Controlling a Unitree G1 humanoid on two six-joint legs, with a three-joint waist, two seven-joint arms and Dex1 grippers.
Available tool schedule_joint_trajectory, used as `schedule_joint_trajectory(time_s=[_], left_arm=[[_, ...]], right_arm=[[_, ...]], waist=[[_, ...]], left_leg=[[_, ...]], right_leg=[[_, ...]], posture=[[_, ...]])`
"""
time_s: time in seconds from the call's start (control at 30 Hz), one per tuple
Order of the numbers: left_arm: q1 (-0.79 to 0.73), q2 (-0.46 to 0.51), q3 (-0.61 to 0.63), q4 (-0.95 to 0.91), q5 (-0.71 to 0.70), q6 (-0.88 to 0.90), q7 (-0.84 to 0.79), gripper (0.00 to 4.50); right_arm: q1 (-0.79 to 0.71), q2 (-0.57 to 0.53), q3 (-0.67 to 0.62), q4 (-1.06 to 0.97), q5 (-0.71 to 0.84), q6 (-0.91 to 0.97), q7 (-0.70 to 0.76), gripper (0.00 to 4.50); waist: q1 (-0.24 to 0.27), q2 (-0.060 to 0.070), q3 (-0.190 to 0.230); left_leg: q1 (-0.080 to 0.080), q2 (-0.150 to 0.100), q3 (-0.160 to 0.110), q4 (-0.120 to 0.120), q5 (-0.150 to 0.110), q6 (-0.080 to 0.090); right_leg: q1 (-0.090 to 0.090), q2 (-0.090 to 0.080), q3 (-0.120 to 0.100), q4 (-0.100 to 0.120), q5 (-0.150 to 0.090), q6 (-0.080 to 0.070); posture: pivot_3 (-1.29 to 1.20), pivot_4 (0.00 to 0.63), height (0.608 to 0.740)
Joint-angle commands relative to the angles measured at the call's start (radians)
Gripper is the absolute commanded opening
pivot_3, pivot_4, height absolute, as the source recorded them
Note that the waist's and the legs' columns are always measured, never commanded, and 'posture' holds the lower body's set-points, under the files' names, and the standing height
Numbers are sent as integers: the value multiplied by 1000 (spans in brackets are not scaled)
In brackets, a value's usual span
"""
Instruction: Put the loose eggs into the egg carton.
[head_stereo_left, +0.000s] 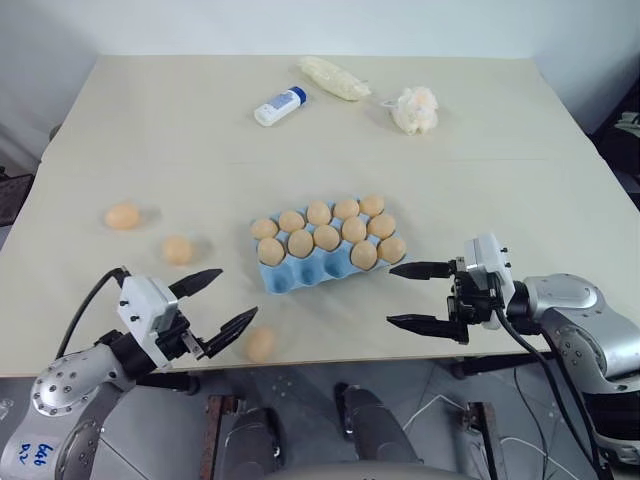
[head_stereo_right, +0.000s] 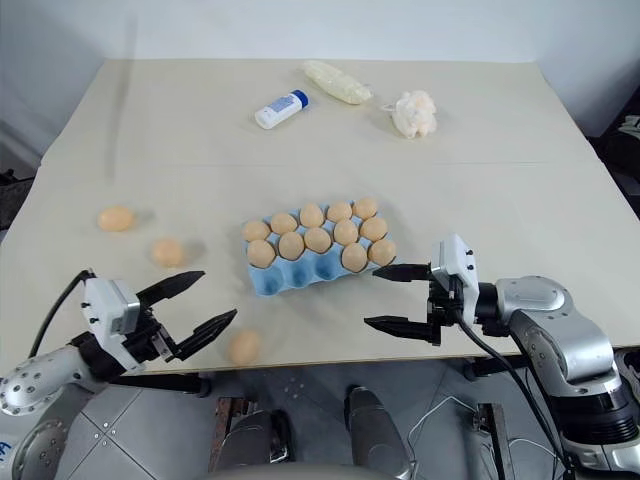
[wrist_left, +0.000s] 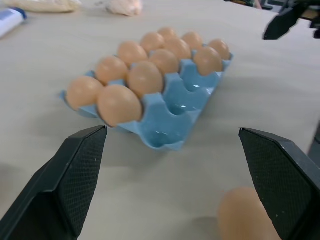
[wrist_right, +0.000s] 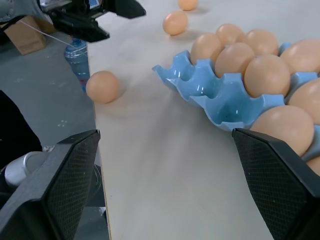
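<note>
Item: egg carton (head_stereo_left: 325, 262), light blue, 3 rows of 5 cups, sitting mid-table (head_stereo_left: 500, 160).
Contents: 12 eggs seated; both far rows look full, and 2 eggs sit at the right end of the near row. 3 near-row cups stand empty.

Item: loose eggs, 3 counted.
- Egg 1 (head_stereo_left: 261, 344), at the table's near edge, just beside the left gripper's fingertips.
- Egg 2 (head_stereo_left: 177, 249), left of the carton, apart from it.
- Egg 3 (head_stereo_left: 122, 216), farther left again.

Item: left gripper (head_stereo_left: 216, 302), fingers spread wide, holding nothing, near egg 1.
Item: right gripper (head_stereo_left: 417, 295), fingers spread wide, holding nothing, just beside the carton's near right corner.

Other: 1 white bottle (head_stereo_left: 279, 106), 1 cream bag (head_stereo_left: 333, 78), 1 pale fluffy lump (head_stereo_left: 415, 110), all far side.

Handling note, as a judgement: egg 1 seems the step in hand. It lies close to the edge, so bracket it with both fingers before closing, avoid nudging it outward, close gently, and lower it into an empty near-row cup.
</note>
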Motion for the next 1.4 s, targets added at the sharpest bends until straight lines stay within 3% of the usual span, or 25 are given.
schedule_joint_trajectory(time_s=[0.03,0.33,0.67,1.07,1.4], left_arm=[[31,-15,-56,-46,47,-28,11,4500],[67,-14,-110,-107,48,2,18,4500],[22,-17,-244,-8,171,-35,15,4500],[-67,-19,-310,123,276,12,54,4500],[-133,-79,-326,228,346,-62,98,1333]], right_arm=[[-13,7,-2,-8,-4,-23,5,4429],[-1,3,-7,-24,-8,-5,-19,4429],[10,1,-13,-29,-7,-1,-36,4429],[31,-10,-40,-36,-6,6,-74,4429],[21,-22,-54,-45,2,25,-86,4500]], waist=[[-1,0,0],[-5,0,0],[-6,0,0],[-5,0,0],[7,0,-1]], left_leg=[[0,0,0,0,0,0],[0,0,0,0,0,0],[0,0,0,0,0,0],[0,0,-1,1,1,3],[0,-2,-1,1,2,4]], right_leg=[[0,0,0,0,0,0],[0,0,0,0,0,0],[0,0,0,0,0,0],[0,0,0,0,0,0],[1,-2,0,2,0,1]], posture=[[0,150,740],[0,150,740],[0,150,740],[0,150,740],[0,150,740]])
